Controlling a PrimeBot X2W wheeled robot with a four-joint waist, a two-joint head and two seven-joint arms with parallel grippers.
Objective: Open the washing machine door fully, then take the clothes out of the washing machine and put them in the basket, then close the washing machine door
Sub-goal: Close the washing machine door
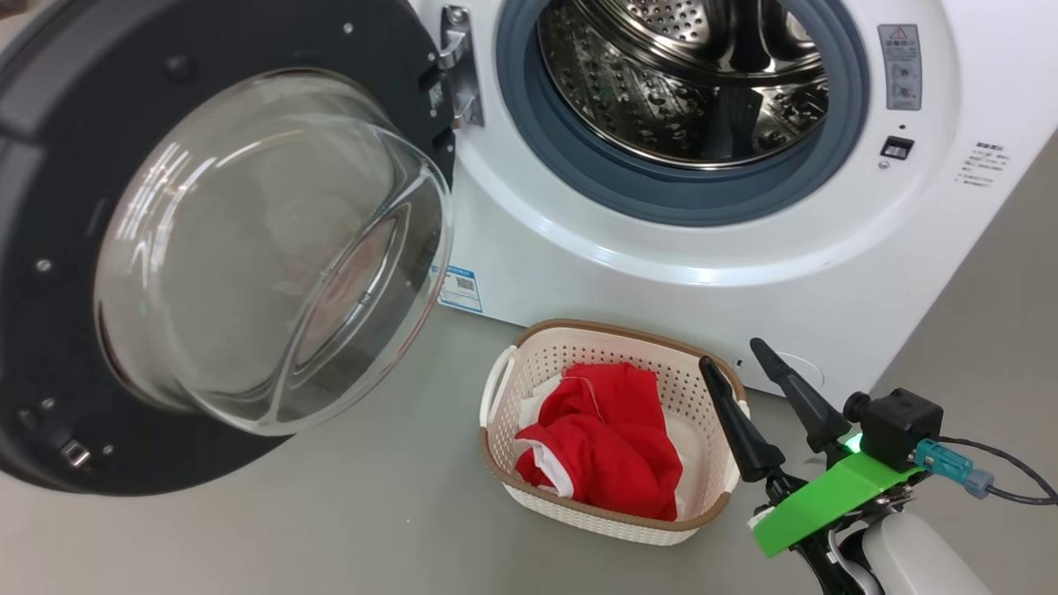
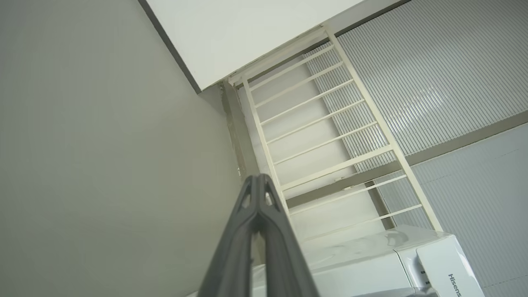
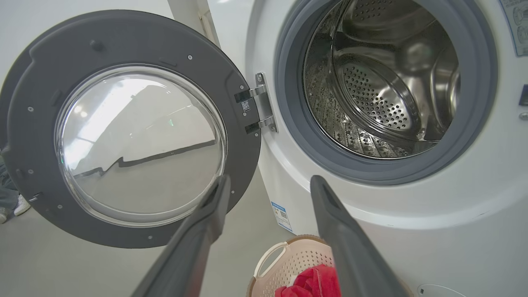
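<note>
Fully open — washing machine door [image 1: 58, 248], glass bulge [image 1: 273, 248] toward the basket [image 1: 595, 514]

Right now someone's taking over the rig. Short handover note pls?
Left end effector: shut, empty, aimed away from the work at a white rack.
Right end effector: open, empty, by the right end of the basket.
Washing machine door: swung wide open, left of the washing machine.
Clothes: red bundle lying in the basket, on the floor in front of the machine. The drum shows bare steel where visible.
Done: door opened, clothes unloaded.
Left: close the door.
</note>
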